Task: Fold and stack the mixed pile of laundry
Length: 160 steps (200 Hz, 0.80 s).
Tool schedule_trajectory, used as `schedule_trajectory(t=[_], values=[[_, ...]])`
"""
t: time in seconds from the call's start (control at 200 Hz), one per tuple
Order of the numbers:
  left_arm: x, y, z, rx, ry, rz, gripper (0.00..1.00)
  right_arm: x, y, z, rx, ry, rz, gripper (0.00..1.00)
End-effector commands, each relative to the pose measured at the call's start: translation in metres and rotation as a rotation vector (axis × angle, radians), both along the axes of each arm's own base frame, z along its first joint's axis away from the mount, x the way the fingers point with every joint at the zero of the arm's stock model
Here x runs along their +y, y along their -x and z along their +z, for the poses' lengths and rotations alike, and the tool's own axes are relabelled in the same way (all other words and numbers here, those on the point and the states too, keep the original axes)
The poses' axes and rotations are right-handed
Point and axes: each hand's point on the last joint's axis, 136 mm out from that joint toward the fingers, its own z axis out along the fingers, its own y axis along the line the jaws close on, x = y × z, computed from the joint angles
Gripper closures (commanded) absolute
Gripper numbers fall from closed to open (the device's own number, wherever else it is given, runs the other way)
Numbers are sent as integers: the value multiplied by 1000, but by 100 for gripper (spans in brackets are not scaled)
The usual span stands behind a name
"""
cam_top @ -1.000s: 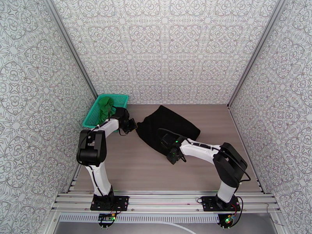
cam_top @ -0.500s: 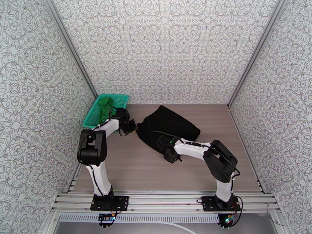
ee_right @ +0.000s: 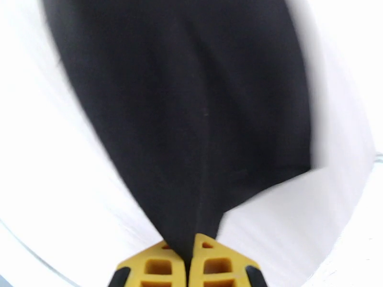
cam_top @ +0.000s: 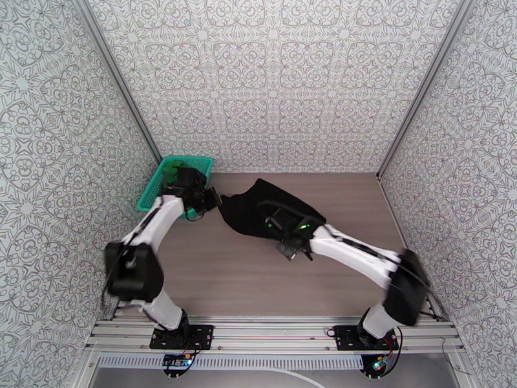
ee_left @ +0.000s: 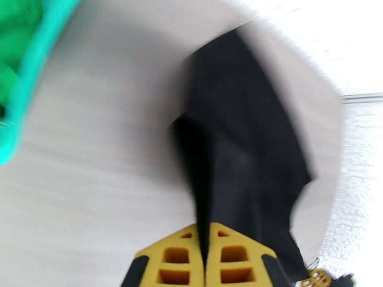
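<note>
The black garment [cam_top: 274, 208] lies on the wooden table at centre back, its near edge and left corner raised. My left gripper [cam_top: 216, 203] is shut on its left corner; in the left wrist view the yellow fingers [ee_left: 184, 257] pinch black cloth [ee_left: 244, 159]. Over the garment's near edge, my right gripper [cam_top: 291, 247] is shut on it, and black cloth [ee_right: 191, 115] hangs from its closed yellow fingers [ee_right: 158, 264]. The green T-shirt [ee_left: 12, 44] sits in the teal basket [cam_top: 155, 192], mostly hidden behind the left arm in the top view.
The teal mesh basket stands at the back left against the patterned wall. Patterned walls enclose the table on three sides. Bare wooden table [cam_top: 245, 286] stretches in front of the garment, down to the metal rail [cam_top: 271, 331] by the arm bases.
My right gripper has shut on the black garment's near edge and lifted it backward. The left arm has swung up and back, pulling the left corner with it. Both wrist views are motion-blurred.
</note>
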Motion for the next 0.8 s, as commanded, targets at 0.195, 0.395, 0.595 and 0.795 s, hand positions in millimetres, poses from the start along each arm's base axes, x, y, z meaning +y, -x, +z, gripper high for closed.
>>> schedule_trajectory(t=[0.195, 0.395, 0.595, 0.795], values=[[29, 87, 127, -176, -71, 27, 100, -52, 23, 151, -277, -136, -14, 100], [38, 75, 138, -191, -46, 40, 100, -81, -11, 182, -416, -155, -141, 100], [29, 14, 160, -212, 32, -2, 100, -101, -92, 176, -378, -203, -246, 100], [21, -48, 187, -282, 152, -64, 100, -105, -170, 188, -405, -173, -286, 100]])
